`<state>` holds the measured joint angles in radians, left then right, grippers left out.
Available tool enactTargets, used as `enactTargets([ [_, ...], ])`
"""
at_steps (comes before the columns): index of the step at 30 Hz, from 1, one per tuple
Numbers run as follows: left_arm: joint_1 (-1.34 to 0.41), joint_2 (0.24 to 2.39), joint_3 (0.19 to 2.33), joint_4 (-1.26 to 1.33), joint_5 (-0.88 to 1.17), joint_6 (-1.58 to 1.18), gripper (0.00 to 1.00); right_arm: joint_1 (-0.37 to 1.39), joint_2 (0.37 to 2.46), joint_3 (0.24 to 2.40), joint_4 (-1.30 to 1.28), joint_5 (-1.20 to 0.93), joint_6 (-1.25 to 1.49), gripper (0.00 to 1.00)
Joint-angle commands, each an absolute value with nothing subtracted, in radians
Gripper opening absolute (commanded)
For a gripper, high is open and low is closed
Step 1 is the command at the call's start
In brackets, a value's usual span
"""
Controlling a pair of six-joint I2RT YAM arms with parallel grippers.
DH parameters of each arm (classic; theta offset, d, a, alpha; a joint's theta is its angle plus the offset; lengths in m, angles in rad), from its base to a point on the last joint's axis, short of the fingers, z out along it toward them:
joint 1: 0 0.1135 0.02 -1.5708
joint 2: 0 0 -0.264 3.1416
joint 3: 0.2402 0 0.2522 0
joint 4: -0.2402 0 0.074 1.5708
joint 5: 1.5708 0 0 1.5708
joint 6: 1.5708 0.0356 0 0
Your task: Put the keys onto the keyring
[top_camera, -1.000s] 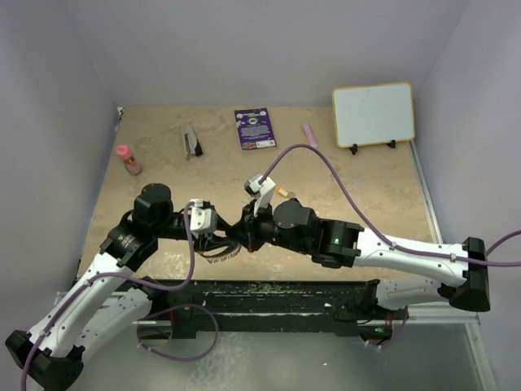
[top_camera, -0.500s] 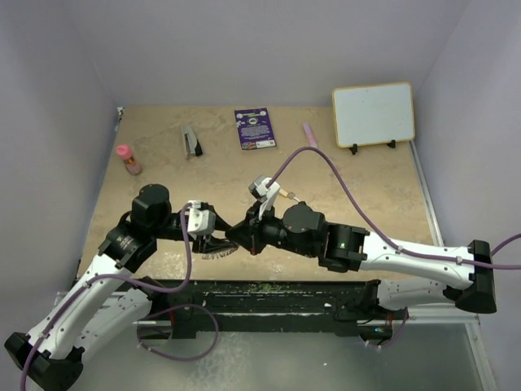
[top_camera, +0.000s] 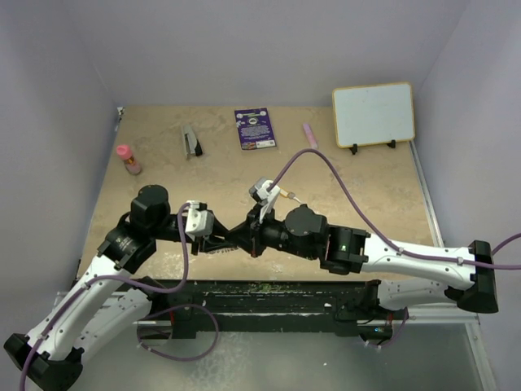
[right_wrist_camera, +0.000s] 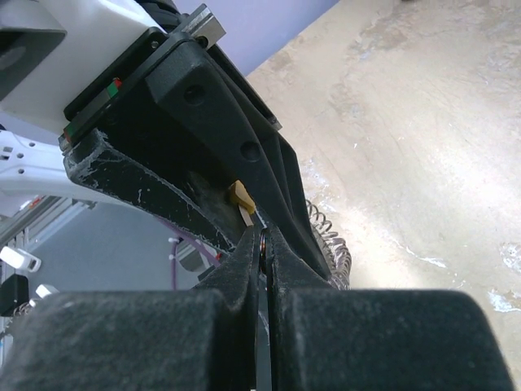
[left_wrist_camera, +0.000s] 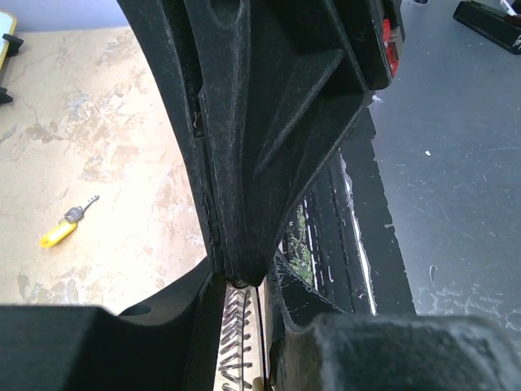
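Right wrist view is showing the right pincer pressing together on the blade of a tiny held key with a tan-yellow head, right against the left pincer, which is pinching the beaded, coil-like keyring. A yellow-headed loose key is lying at middle left on the mottled beige desk, well apart; black fingers are blocking much of both wrist views.

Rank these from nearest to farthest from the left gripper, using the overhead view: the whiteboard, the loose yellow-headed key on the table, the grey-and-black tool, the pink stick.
Measured from the left gripper:
1. Yellow-headed key, mid-table, off to the right.
2. Grey-and-black tool, towards the far edge, left of centre.
3. Pink stick, far edge, right of centre.
4. Whiteboard, propped in the far right corner.
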<state>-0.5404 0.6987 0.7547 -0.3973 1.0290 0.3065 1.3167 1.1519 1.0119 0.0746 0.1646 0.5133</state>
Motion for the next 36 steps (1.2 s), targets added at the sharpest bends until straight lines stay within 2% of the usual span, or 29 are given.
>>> enactTargets([
  [1,-0.543,0.689,0.767,-0.352,1.031,0.296,0.15,1.327,1.083,0.973,0.176,0.153,0.508,0.00],
  [3,-0.543,0.688,0.769,-0.331,1.015,0.265,0.05,1.327,1.068,0.955,0.196,0.156,0.512,0.00],
  [4,-0.543,0.688,0.770,-0.320,1.009,0.245,0.04,1.327,1.062,0.946,0.207,0.158,0.516,0.00],
  [12,-0.543,0.704,0.802,-0.264,1.048,0.181,0.03,1.328,1.064,0.908,0.298,0.143,0.524,0.00],
  [17,-0.543,0.707,0.791,-0.255,1.068,0.168,0.10,1.329,1.080,0.918,0.301,0.132,0.523,0.00],
  [29,-0.543,0.700,0.782,-0.222,1.157,0.117,0.12,1.330,1.087,0.912,0.307,0.138,0.523,0.00],
  [31,-0.543,0.694,0.780,-0.218,1.158,0.104,0.10,1.330,1.089,0.909,0.307,0.140,0.526,0.00],
  [33,-0.543,0.693,0.777,-0.219,1.147,0.095,0.03,1.331,1.089,0.904,0.309,0.142,0.528,0.00],
  [36,-0.543,0.689,0.781,-0.239,1.111,0.088,0.03,1.330,1.089,0.902,0.305,0.149,0.528,0.00],
])
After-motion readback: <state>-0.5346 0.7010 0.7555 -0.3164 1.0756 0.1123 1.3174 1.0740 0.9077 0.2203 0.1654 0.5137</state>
